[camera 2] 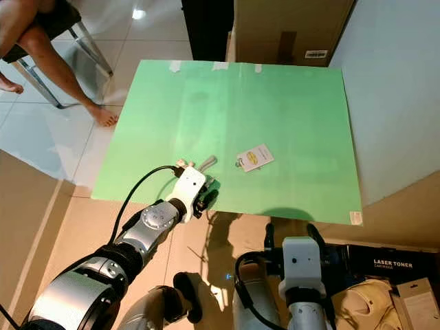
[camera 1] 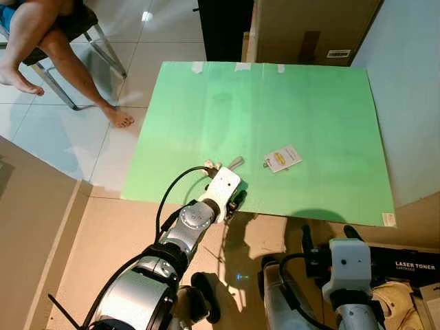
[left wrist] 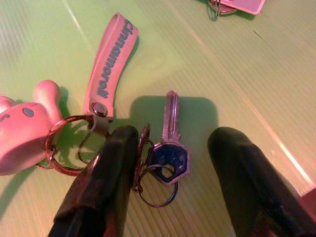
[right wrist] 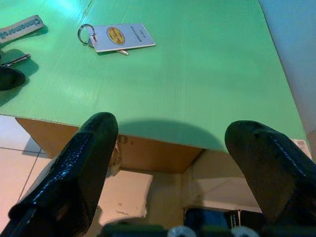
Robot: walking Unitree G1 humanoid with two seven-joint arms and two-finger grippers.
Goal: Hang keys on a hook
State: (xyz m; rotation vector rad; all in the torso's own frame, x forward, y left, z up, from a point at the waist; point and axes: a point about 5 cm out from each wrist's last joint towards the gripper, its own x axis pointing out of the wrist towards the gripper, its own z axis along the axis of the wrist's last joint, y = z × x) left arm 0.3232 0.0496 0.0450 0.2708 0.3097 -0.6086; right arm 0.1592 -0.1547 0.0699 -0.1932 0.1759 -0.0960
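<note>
Nearest the robot, the right gripper (right wrist: 177,163) hangs low in front of the near edge of the green board (camera 1: 309,103), its two black fingers (right wrist: 74,173) spread wide with nothing between them; below it lie a cardboard floor and a black box (camera 1: 412,265) printed "LASER TONER". A little farther on, the left gripper (left wrist: 173,173) reaches over the board's near edge and sits down on the keys (left wrist: 170,148). Its fingers stand apart, one on each side of a blue-headed key whose silver blade points away from the wrist; the left-hand finger (left wrist: 108,173) in the wrist view touches the rings that join the bunch, but the jaws have not closed on anything. Hooked to the same rings are a whitish plush charm (left wrist: 24,126) and a pale grey strap (left wrist: 108,64) lettered "cinnamoroll" (the last letter is hard to read), lying flat on the board. Just beyond, toward the robot's right, a white tag (camera 1: 283,157) with a yellow oval and its own ring rests apart from the bunch. At the far edge the board meets a brown cardboard box (camera 1: 316,27), and on the tiled floor to the far left a seated person's bare legs (camera 1: 69,69) show beside chair legs (camera 1: 103,48).
</note>
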